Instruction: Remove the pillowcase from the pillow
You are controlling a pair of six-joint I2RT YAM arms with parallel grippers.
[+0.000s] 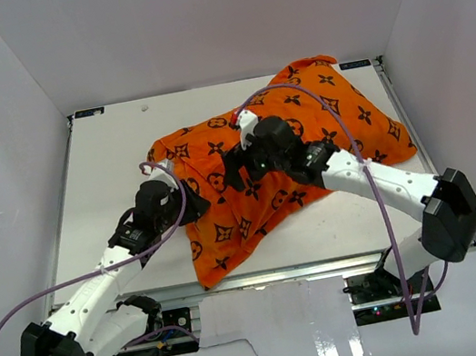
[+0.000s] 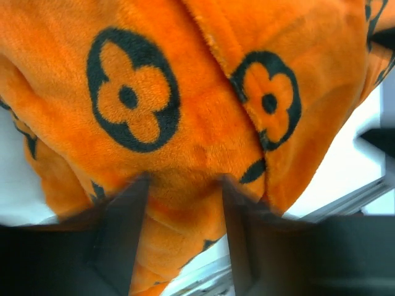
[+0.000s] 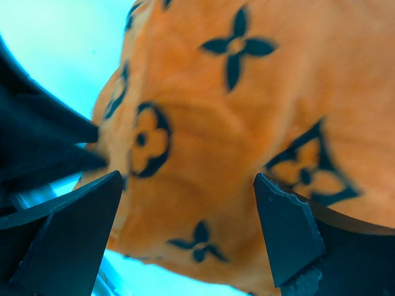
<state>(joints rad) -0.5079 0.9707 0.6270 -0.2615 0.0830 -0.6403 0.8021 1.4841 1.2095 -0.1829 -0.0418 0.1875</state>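
Observation:
The orange pillowcase [image 1: 320, 117] with black flower motifs lies rumpled across the middle and back right of the table. It covers the pillow, which is hidden; no white cushion shows. My left gripper [image 1: 191, 207] is at the pillowcase's left front part. In the left wrist view its jaws [image 2: 184, 185] stand narrow, with a bunched fold of orange fabric [image 2: 197, 123] pinched between them. My right gripper [image 1: 235, 172] is over the middle of the pillowcase. In the right wrist view it [image 3: 188, 185] is wide open, with the fabric [image 3: 234, 123] just beyond the fingertips.
The white table [image 1: 115, 163] lies bare to the left and behind the pillowcase. White enclosure walls stand on the left, right and back. A metal rail [image 1: 274, 275] runs along the near edge, where a corner of fabric [image 1: 213, 270] hangs close.

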